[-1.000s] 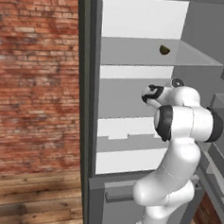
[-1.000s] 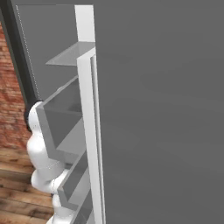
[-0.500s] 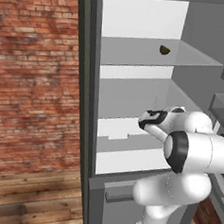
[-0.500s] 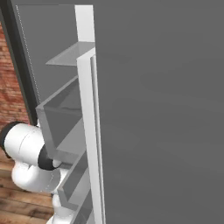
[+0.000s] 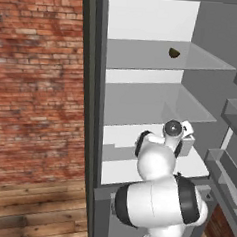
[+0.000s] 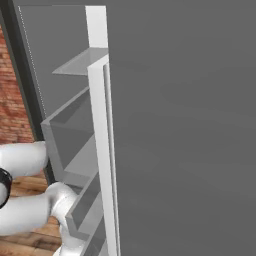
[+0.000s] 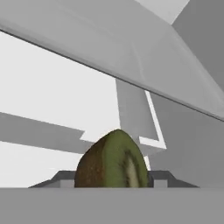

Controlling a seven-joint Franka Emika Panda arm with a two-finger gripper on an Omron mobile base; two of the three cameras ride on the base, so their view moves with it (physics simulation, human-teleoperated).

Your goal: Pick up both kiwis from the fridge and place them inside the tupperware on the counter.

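One kiwi [image 7: 113, 159], brown-skinned with a green face, sits between my gripper's [image 7: 113, 180] two dark fingertips [image 7: 64, 177], so the gripper is shut on it. The second kiwi [image 5: 173, 52] lies on the upper shelf of the open fridge [image 5: 90, 113], toward the right. In the left base view my hand [image 5: 183, 141] hangs in front of the lower shelf [image 5: 137, 167], well below that second kiwi; the wrist hides the fingers there. The tupperware and the counter are out of view.
Grey door shelves [image 5: 236, 111] jut in on the right, close to my hand. The open fridge door [image 6: 180, 125] with its shelves [image 6: 65, 135] stands right of the arm. A brick wall [image 5: 37, 85] and wooden floor [image 5: 34, 210] lie to the left.
My hand has come down from the middle shelf level to the lower shelf and shifted right, and the arm has folded low. The kiwi on the upper shelf has not moved.
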